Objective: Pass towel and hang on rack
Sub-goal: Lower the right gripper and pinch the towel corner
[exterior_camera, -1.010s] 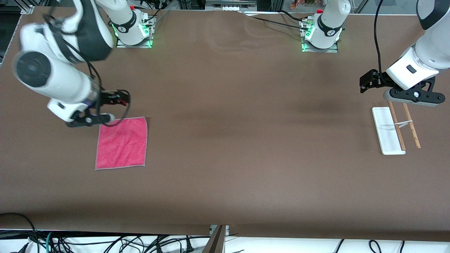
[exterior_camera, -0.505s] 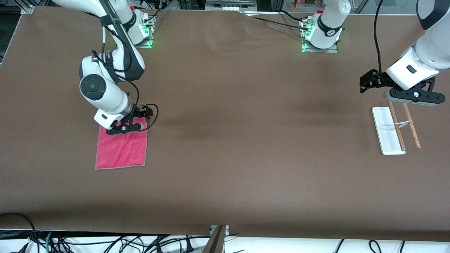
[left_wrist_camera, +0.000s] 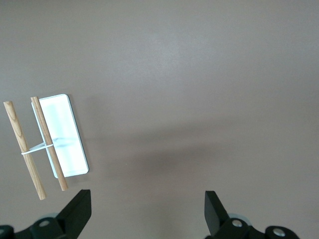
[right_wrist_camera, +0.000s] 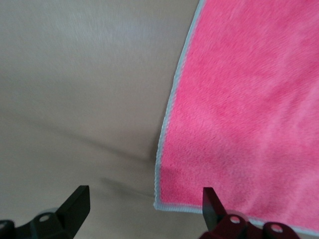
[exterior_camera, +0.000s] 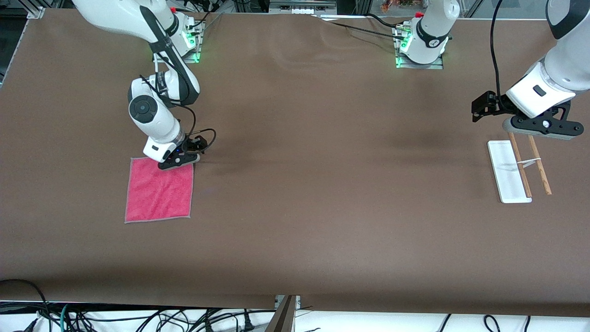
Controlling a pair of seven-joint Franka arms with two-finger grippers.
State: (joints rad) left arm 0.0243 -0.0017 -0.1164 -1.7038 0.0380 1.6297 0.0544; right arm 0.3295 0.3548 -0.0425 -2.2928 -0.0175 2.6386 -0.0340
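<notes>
Towel (exterior_camera: 159,190), a small square of fluffy pink-red microfibre with thin grey edging, lies flat on the brown table (exterior_camera: 313,184) toward the right arm's end. Right gripper (exterior_camera: 179,159) sits low over the towel's corner that is farthest from the front camera and closest to the table's middle, fingers spread wide apart and holding nothing. The right wrist view shows that corner (right_wrist_camera: 162,204) between the two black fingertips, with the grey edging running between them. Rack (exterior_camera: 516,170), a flat white base carrying two thin brown wooden rods joined by a pale crosspiece, stands well apart at the left arm's end of the table. Left gripper (exterior_camera: 537,128) waits in the air over the rack's end that is farther from the front camera, its fingers also spread and empty. Risks from here are a matter of judgement. The cloth is thin and lies flat, so closing fingers may pinch only the edging, or slide over the pile and catch nothing. A weak corner hold could slip as the towel is lifted and carried toward the waiting arm. A limp, dangling towel may also be hard for the other gripper to catch cleanly. The rack looks light, and a dragging cloth or low pass could tip or shove it.
</notes>
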